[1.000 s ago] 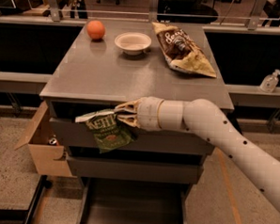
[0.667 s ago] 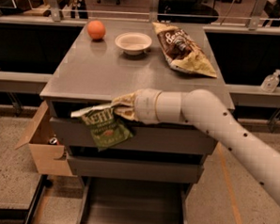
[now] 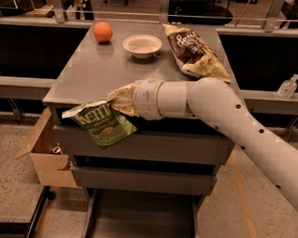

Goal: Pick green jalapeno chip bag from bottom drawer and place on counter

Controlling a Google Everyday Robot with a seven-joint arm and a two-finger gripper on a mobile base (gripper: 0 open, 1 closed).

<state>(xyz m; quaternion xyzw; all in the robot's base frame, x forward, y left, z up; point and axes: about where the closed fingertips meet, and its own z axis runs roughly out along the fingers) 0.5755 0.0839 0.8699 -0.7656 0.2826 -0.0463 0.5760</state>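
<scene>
Gripper (image 3: 116, 100): pinches the green jalapeno chip bag (image 3: 104, 123) by its top.
Change: your bag now hangs higher, level with the counter (image 3: 91, 70) edge.
Meaning: only placing remains.

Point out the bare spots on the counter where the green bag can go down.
On the counter, the front-left stretch below the orange and bowl is bare, beside the gripper holding the green jalapeno chip bag at the front edge. The back row is crowded, with the brown chip bag too. The arm covers the front right.
</scene>
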